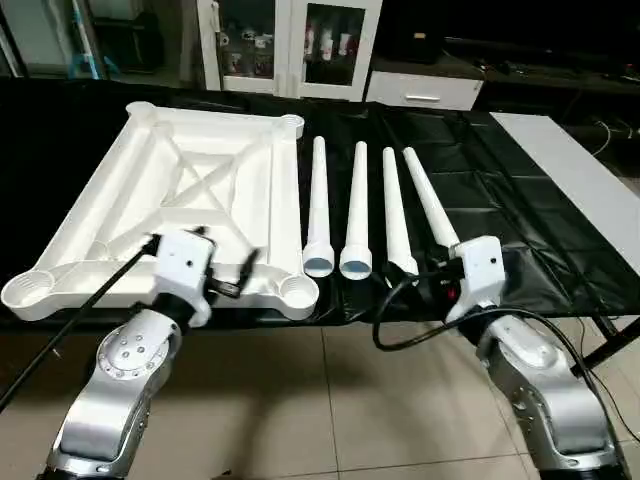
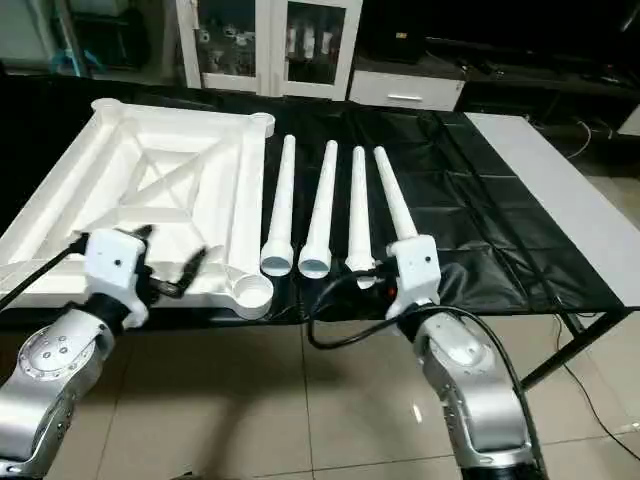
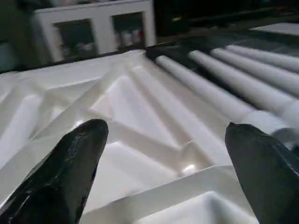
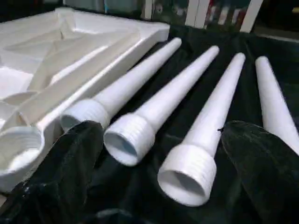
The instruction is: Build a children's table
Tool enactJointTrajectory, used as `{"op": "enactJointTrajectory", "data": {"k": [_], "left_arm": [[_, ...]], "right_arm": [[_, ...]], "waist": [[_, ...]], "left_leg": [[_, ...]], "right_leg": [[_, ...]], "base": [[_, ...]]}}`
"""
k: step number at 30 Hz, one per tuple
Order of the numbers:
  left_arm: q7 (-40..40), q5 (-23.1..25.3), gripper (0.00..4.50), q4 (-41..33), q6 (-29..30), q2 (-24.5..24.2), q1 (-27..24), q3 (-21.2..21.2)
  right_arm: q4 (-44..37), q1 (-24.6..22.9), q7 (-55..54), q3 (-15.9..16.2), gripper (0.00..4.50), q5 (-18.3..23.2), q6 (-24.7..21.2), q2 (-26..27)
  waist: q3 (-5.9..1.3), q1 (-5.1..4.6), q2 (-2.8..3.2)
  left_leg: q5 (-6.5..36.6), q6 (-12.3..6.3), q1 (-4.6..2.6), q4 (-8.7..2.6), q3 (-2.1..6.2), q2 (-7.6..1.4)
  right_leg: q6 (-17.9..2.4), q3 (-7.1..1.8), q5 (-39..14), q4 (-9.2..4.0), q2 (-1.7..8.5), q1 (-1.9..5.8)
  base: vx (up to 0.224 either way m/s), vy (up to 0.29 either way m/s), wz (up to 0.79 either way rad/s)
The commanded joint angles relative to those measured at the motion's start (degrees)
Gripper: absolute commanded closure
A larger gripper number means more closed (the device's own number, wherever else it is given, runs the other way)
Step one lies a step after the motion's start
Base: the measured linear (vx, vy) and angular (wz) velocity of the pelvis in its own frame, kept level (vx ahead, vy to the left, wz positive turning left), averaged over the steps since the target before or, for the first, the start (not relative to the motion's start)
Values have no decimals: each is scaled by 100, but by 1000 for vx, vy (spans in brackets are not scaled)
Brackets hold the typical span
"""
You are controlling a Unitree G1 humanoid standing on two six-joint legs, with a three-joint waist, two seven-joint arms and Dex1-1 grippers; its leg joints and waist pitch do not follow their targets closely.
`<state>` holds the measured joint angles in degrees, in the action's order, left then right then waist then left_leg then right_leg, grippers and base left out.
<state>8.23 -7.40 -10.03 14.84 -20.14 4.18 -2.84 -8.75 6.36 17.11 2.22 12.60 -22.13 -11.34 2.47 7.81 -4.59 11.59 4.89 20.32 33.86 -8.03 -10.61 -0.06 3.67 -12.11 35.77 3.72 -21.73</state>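
The children's table lies in parts on the black-draped worktable. Its white square top (image 1: 230,190) rests upside down at the left, with the X-ribs and round corner sockets facing up. To its right lie four white tapered legs (image 1: 357,205), side by side, threaded wide ends toward me. My left gripper (image 1: 225,250) hovers open over the top's near edge, and its fingers (image 3: 65,172) frame the ribbed underside (image 3: 154,116). My right gripper (image 1: 415,278) stands open at the wide ends of the two right-hand legs (image 4: 205,135). Nothing is held between its fingers (image 4: 261,168).
A flat white board (image 1: 580,180) lies along the worktable's right side. White cabinets (image 1: 290,40) stand behind the table. Black cables (image 1: 400,335) hang from both wrists over the tiled floor (image 1: 330,400) in front of the table edge.
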Motion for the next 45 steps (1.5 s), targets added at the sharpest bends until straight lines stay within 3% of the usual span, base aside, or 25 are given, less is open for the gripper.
{"op": "enactJointTrajectory", "data": {"k": [1, 4, 7, 9, 10, 11, 12, 13, 16, 18, 20, 22, 23, 24, 25, 28, 29, 30, 32, 33, 34, 36, 40, 43, 45], "left_arm": [[-196, 115, 0, -55, 54, 79, -28, -20], [-291, 297, 0, -54, 148, 258, 85, -134], [-234, 346, 0, -81, 189, 286, 141, -254], [-224, 385, 0, -87, 208, 284, 165, -302], [-185, 386, 0, -80, 194, 301, 182, -339], [-130, 412, 0, -56, 170, 311, 207, -405], [-42, 449, 0, -2, 172, 331, 246, -504], [-38, 454, 0, 3, 175, 334, 250, -510], [-18, 511, 0, 68, 186, 393, 303, -529], [-11, 525, 0, 80, 179, 417, 326, -538], [8, 538, 0, 102, 188, 442, 380, -583], [23, 552, 0, 120, 195, 450, 408, -604], [46, 540, 0, 140, 206, 465, 436, -612], [69, 533, 0, 155, 212, 476, 454, -610], [74, 532, 0, 159, 214, 476, 456, -607], [98, 535, 0, 185, 213, 476, 470, -585], [110, 533, 0, 204, 211, 478, 483, -563], [118, 540, 0, 217, 208, 481, 491, -550], [136, 547, 0, 234, 204, 482, 509, -532], [143, 552, 0, 235, 203, 473, 515, -521], [143, 552, 0, 235, 203, 473, 515, -521], [141, 563, 0, 238, 211, 465, 520, -493], [154, 564, 0, 229, 235, 449, 527, -427], [157, 550, 0, 196, 251, 442, 530, -399], [150, 543, 0, 183, 257, 441, 533, -377]], "right_arm": [[-9, 68, -88, -28, 4, -62, 77, 37], [-1, 50, -52, 86, 4, -137, 127, 55], [10, 63, -86, 91, 4, -199, 129, 27], [31, 74, -124, 82, 4, -237, 130, 11], [98, 99, -225, 70, 4, -328, 51, -20], [208, 132, -269, 162, 4, -559, 59, -159], [296, 155, -330, 132, 4, -683, 96, -246], [300, 157, -335, 125, 4, -685, 98, -249], [213, 119, -345, -10, 4, -620, 107, -232], [157, 75, -321, -42, 4, -596, 106, -241], [131, 16, -283, -113, 4, -546, 123, -279], [149, 8, -288, -145, 4, -534, 133, -298], [159, 20, -318, -202, 4, -523, 135, -316], [170, 35, -343, -237, 4, -525, 136, -323], [159, 37, -339, -247, 4, -517, 129, -328], [89, 53, -323, -308, 4, -462, 79, -337], [49, 62, -288, -322, 4, -421, 60, -329], [24, 66, -253, -323, 4, -410, 67, -324], [18, 79, -148, -274, 4, -383, 87, -316], [24, 103, -113, -231, 4, -379, 99, -298], [24, 103, -113, -231, 4, -379, 99, -298], [29, 149, -83, -221, 4, -301, 99, -224], [51, 201, -119, -233, 4, -254, 137, -119], [57, 205, -145, -240, 4, -236, 111, -74], [74, 212, -165, -226, 4, -248, 112, -52]], "waist": [[-301, 9, 128], [-299, -33, 167], [-156, 35, 281], [-68, 35, 274], [-66, -21, 329], [-7, -53, 338], [-22, -46, 321], [-43, -38, 296], [-238, 84, 256], [-364, 59, 212], [-417, 28, 285], [-444, -76, 253], [-442, -104, 268], [-438, -86, 231], [-460, -15, 166], [-552, 107, 161], [-588, 170, 199], [-479, 158, 116], [-422, 257, 138], [-379, 266, 68], [-355, 238, 195], [-246, 152, 166], [-188, 101, 157], [-120, 40, 195], [-119, -8, 262]], "left_leg": [[708, -740, 221, -454, 310, -61], [174, -1319, 278, -340, 510, 28], [2668, -605, 176, -505, 540, 1], [3618, -236, 30, -526, 473, -10], [4460, 191, -749, -427, 433, -355], [4769, 351, -563, -701, 439, -425], [4778, 381, -573, -737, 349, -384], [4542, 347, -531, -732, 300, -334], [2047, -97, -87, -641, 16, -148], [608, -434, -90, -534, -1, -114], [209, -591, -219, -476, 37, -103], [-410, -1163, -400, -381, 160, -144], [-965, -1766, -445, -248, 166, -141], [-1208, -1846, -372, -187, 131, -119], [-1880, -1796, -132, -48, 53, 23], [-2911, -1019, 39, 106, 59, 57], [-2988, -291, -326, 165, -118, -219], [-2623, 157, -52, 77, -260, -129], [-918, 701, -108, -31, -314, -138], [-461, 609, 12, -123, -190, -102], [433, 532, -77, -200, -143, -171], [1419, 519, -75, -329, -82, -218], [2199, 458, -118, -440, -37, -224], [3436, 478, -373, -484, 9, -217], [3851, 404, -480, -531, 40, -215]], "right_leg": [[-501, 35, -744, -443, 549, 379], [-995, 326, -272, -431, 517, 490], [-771, 488, -2551, -650, 564, 628], [-705, 468, -3519, -806, 579, 676], [-775, 318, -3222, -826, 481, 213], [-637, 243, -2637, -647, 314, 372], [-590, 163, -2479, -640, 360, 386], [-583, 107, -2511, -696, 409, 437], [-426, -93, -1982, -808, 556, 920], [-298, -19, -464, -603, 376, 919], [-284, 17, 176, -486, 288, 827], [-303, 75, 830, -296, 176, 673], [-413, 39, 967, -235, 230, 544], [-489, -15, 1206, -208, 268, 541], [-540, -119, 2047, -115, 265, 648], [-238, -223, 4364, 199, 134, 589], [-222, -428, 4064, 272, 27, 228], [-170, -552, 3989, 255, -69, 329], [-9, -646, 3047, 112, -20, 222], [20, -553, 2742, 59, 84, 329], [106, -533, 1783, -70, 213, 250], [-10, -536, -169, -229, 286, 235], [-89, -520, -2314, -431, 355, 162], [-3, -339, -3810, -690, 366, 110], [-67, -171, -3875, -796, 317, 223]], "base": [[1, -6, 42], [26, 0, 57], [28, 10, 58], [37, 6, 68], [33, -1, 53], [38, 12, 22], [38, 12, 22], [59, 20, 2], [71, 17, -11], [90, 22, -7], [137, 17, 0], [143, 3, 2], [90, -19, 4], [90, -19, 4], [67, -25, 6], [0, 0, 0], [-44, -22, -21], [-44, -22, -21], [-94, -26, -37], [-107, -29, -32], [-124, -60, -6], [-133, -46, 0], [-126, -5, -9], [-100, 14, -7], [0, 0, 0]]}}
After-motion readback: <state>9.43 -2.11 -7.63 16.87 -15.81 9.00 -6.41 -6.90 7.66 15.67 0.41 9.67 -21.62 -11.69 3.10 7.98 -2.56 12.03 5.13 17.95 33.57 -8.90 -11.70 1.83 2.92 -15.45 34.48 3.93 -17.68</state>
